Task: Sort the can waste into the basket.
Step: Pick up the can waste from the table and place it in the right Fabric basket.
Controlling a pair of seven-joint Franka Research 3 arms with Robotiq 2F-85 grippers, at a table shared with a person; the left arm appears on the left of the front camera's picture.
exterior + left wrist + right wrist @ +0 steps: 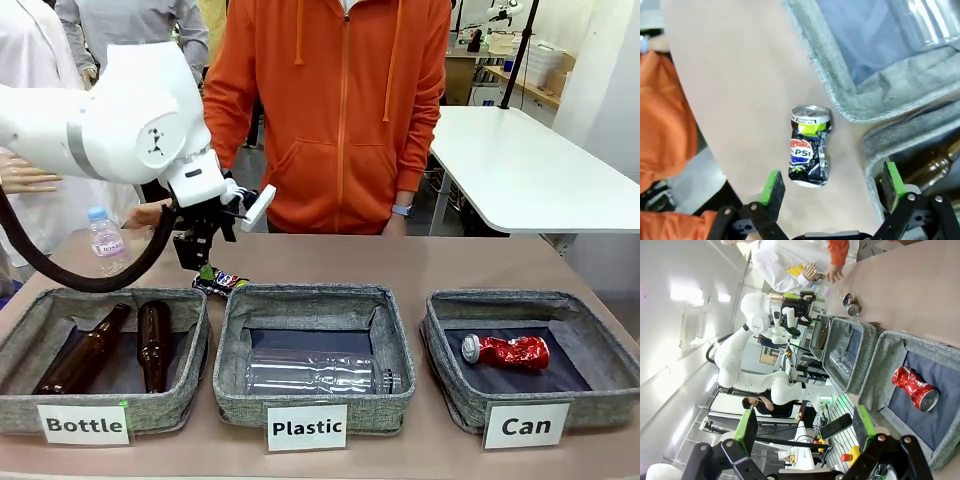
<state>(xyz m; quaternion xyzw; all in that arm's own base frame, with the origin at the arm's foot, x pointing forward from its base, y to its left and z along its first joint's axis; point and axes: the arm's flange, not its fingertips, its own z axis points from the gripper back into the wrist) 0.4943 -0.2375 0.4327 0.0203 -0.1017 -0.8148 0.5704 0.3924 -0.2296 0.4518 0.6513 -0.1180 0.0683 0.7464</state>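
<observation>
We poise our left gripper point(832, 181), spread and empty, over the crushed dark printed metal can point(810, 145), judging we must lower and clamp it before the grey fabric "Can" basket point(605, 395).

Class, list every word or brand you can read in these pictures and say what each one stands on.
"Bottle": front of the left basket.
"Plastic": front of the middle basket.
"Can": front of the right basket.
"PSI": crushed dark can, first letters creased away.
Water bottle label and red can print: too small to read.
</observation>
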